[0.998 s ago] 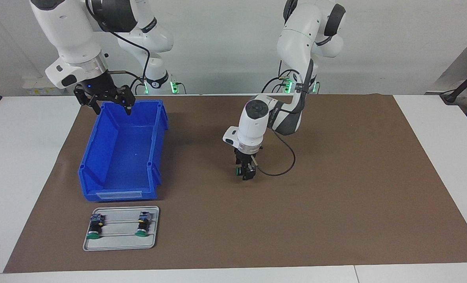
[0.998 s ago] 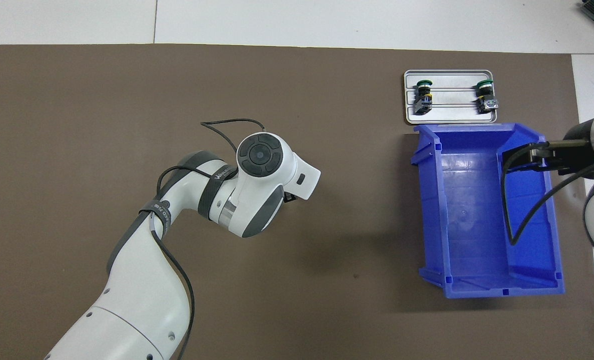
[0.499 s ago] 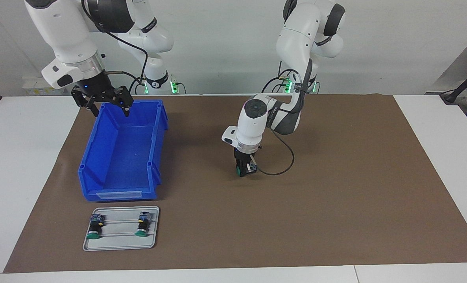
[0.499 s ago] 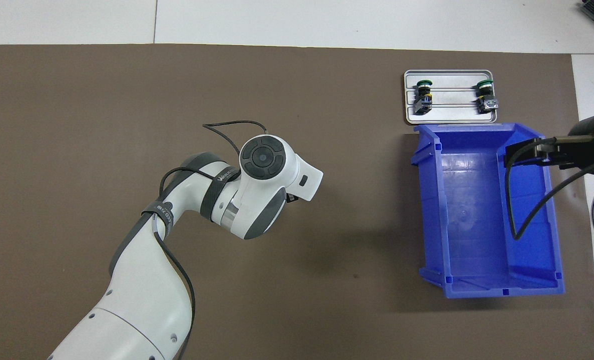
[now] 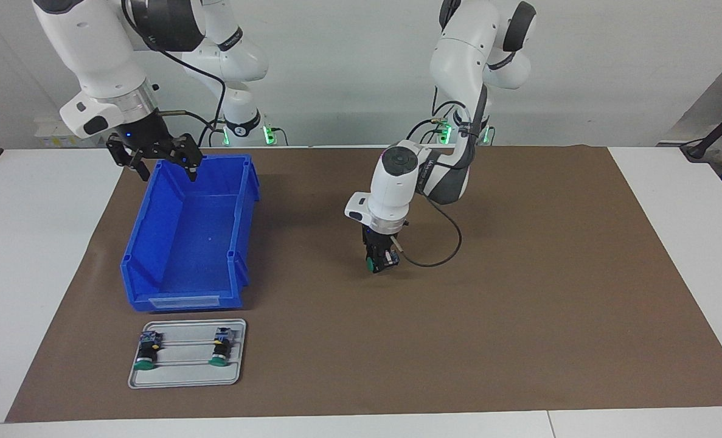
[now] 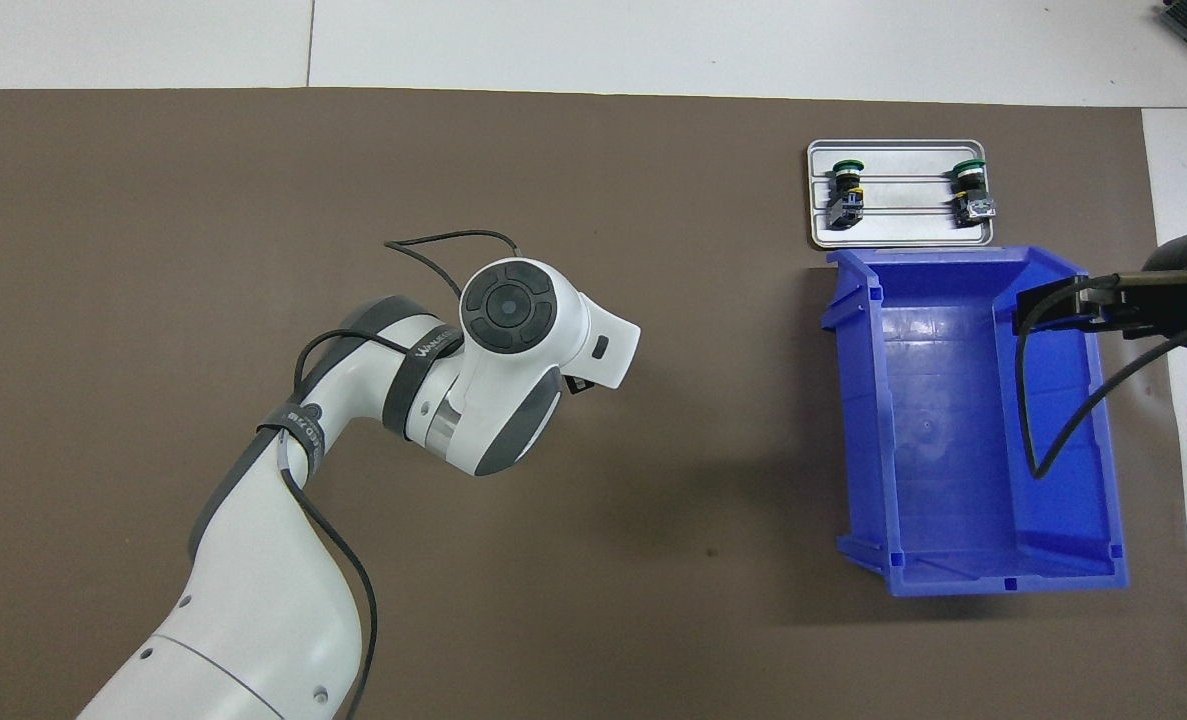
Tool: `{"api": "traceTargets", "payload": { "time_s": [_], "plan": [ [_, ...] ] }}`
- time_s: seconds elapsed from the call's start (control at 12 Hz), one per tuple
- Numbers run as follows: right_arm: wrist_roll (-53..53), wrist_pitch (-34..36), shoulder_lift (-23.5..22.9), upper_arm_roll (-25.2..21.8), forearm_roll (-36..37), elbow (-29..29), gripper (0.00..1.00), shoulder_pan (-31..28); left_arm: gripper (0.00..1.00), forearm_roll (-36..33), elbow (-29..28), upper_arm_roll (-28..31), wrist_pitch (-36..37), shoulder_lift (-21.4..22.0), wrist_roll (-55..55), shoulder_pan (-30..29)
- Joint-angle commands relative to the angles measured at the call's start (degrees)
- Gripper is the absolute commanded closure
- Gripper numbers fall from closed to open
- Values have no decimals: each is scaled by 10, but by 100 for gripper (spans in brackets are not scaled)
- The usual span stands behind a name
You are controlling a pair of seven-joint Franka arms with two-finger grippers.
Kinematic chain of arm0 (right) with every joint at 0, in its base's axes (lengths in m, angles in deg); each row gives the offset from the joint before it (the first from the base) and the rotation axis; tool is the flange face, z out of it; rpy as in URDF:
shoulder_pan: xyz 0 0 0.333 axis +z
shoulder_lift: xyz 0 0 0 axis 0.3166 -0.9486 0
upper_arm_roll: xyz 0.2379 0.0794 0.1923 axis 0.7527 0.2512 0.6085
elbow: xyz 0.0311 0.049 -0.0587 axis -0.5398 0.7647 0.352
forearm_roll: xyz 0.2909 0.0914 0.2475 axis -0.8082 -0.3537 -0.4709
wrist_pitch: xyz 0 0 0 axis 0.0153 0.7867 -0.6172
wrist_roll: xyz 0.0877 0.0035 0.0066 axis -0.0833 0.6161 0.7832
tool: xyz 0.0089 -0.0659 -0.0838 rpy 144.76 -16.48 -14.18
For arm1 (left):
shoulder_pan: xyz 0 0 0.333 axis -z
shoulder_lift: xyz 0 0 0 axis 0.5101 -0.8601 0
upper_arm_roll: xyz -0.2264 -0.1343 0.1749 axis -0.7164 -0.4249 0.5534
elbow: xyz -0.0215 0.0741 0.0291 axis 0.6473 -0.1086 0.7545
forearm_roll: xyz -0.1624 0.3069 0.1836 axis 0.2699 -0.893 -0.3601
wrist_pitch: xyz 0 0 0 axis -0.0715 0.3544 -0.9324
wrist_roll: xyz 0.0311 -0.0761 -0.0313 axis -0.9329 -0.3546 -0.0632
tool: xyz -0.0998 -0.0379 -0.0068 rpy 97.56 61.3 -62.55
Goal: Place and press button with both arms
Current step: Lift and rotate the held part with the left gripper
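Left pincer (image 5: 379, 263) over middle of brown mat (image 5: 549, 274), pointing down, closed on button (image 5: 373, 264); green cap faces sideways, grey-blue block between fingers. Button just above mat; contact with mat unclear. In overhead view left arm's wrist hides both pincer and button.

Right pincer (image 5: 165, 165) high over blue bin (image 5: 154, 243), fingers spread wide, holding nothing.

Grey tray (image 5: 184, 380) on surface, just beside bin, farther from robots; two more green-capped buttons (image 5: 145, 351) (image 5: 219, 348) lying in it, apart.
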Motion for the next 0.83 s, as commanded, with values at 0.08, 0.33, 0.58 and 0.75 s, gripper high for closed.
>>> {"api": "traceTargets", "payload": {
  "time_s": [0.08, 0.33, 0.58, 0.75],
  "plan": [
    [20, -3, 11, 4, -13, 12, 1, -5, 100, 36, -28, -4, 50, 63, 26, -53],
    [19, -3, 11, 4, -13, 13, 1, -3, 100, 196, -58, -2, 56, 88, 143, -109],
    [19, 0, 12, 4, -13, 14, 1, -3, 100, 337, -94, -3, 49, 103, 256, -162],
    [18, 0, 12, 5, -13, 14, 1, -1, 100, 458, -130, -1, 41, 117, 365, -192]
  ]
}}
